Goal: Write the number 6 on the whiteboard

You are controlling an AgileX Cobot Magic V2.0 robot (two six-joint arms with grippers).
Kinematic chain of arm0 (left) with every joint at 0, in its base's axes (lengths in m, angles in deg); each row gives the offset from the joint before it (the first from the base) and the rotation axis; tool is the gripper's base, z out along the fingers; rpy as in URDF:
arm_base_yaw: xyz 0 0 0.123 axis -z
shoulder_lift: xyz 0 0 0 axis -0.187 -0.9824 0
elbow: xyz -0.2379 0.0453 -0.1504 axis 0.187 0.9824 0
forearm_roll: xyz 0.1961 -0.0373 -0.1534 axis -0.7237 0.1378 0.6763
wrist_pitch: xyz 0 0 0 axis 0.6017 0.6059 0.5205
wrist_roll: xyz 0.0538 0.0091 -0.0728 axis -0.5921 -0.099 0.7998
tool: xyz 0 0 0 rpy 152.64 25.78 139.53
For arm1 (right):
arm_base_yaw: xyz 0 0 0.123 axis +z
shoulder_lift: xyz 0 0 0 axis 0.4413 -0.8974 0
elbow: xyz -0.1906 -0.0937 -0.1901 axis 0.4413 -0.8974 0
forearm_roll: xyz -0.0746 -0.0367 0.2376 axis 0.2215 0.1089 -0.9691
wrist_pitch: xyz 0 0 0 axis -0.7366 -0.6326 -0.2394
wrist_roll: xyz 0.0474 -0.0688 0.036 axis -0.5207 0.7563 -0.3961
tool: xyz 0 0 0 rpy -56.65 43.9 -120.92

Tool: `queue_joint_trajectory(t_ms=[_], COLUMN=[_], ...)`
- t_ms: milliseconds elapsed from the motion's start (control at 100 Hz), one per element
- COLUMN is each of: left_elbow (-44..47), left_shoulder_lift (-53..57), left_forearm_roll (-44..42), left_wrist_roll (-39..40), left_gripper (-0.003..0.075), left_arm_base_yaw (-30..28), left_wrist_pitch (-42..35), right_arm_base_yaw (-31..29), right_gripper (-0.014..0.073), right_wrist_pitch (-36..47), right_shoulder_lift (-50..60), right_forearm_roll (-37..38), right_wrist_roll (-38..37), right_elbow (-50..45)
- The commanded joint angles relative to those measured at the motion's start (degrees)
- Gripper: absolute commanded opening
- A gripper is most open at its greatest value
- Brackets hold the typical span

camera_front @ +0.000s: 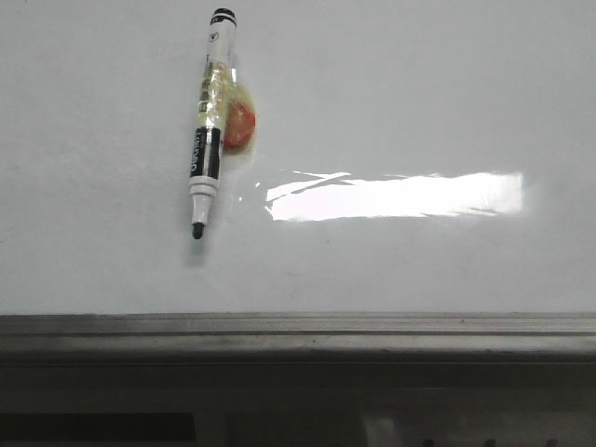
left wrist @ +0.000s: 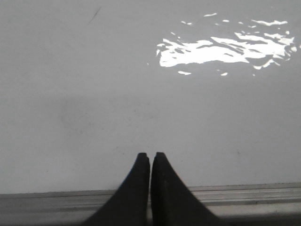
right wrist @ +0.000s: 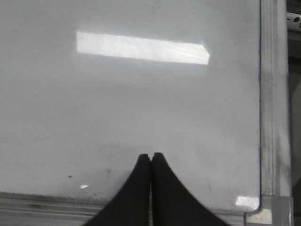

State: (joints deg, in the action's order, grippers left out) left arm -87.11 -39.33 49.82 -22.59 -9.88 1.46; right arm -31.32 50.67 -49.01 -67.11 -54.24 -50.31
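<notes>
Left gripper (left wrist: 150, 157), right gripper (right wrist: 151, 157) closed, empty, above blank whiteboard (camera_front: 419, 93); marker (camera_front: 207, 121) apart.

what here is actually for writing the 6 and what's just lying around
For the job:
- whiteboard, no 6 on it yet
- black marker, uncapped, lying on the board
- left gripper and right gripper, both shut, empty

Just lying about:
- orange-red blob beside the marker

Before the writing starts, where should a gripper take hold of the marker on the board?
Grip the marker from above, jaws across its barrel near the middle. It lies flat on the whiteboard, uncapped tip toward the frame. An orange blob touches the barrel's right side, so close just below it.
</notes>
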Motion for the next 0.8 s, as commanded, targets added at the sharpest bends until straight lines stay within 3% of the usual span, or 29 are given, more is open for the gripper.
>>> queue_joint_trajectory(t_ms=[0, 790], left_elbow=[1.35, 1.35], left_shoulder_lift=[1.47, 1.47], left_forearm_roll=[0.65, -2.30], left_wrist_roll=[0.63, 0.40], left_gripper=[-0.0020, -0.0020], left_arm_base_yaw=[0.00, 0.00], left_wrist_pitch=[-3.72, -6.47], right_arm_base_yaw=[-0.31, -0.31], right_gripper=[-0.0064, -0.0064], right_wrist_pitch=[1.39, 1.99], right_shoulder_lift=[0.82, 0.82], right_forearm_roll=[0.66, 0.97], right_wrist_roll=[0.02, 0.02], right_elbow=[-0.87, -0.87])
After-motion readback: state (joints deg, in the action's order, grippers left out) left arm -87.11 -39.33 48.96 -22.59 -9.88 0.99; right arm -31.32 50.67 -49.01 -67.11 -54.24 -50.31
